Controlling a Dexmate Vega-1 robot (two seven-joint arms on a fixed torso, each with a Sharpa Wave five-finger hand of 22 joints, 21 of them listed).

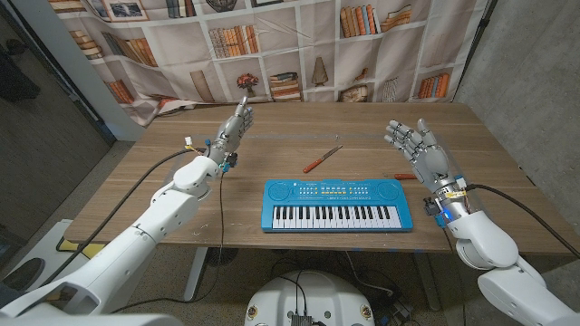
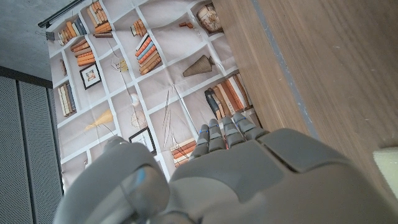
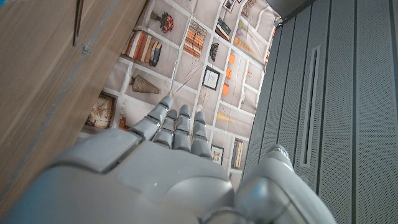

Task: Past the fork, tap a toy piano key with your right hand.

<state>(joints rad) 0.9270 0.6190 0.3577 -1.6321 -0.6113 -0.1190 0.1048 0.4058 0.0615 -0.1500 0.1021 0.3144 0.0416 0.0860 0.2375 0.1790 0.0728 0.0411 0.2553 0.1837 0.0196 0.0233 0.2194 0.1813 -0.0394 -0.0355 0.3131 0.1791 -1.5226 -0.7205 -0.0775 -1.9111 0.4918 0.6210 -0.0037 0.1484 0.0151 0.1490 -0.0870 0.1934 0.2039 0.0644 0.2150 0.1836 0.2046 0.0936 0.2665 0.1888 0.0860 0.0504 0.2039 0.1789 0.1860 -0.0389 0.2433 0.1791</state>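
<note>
Head view: right hand (image 1: 422, 154) raised, fingers apart, empty, at 3 o'clock of toy piano (image 1: 338, 205). Fork (image 1: 323, 158) at 12 o'clock of piano. Tap not begun; next move probably: swing hand over keys, lower one fingertip. Left hand (image 1: 230, 132) empty, fingers straight.

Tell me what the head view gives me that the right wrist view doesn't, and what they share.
Head view alone: the blue toy piano with black and white keys near the table's front edge, the slim red-handled fork lying beyond it, a small red object by the piano's right end, and the left robot hand raised, fingers together, holding nothing.

Right wrist view alone: a grey panelled wall beside the backdrop.

Both: the right robot hand, open and empty, the wooden table and the printed bookshelf backdrop.
</note>
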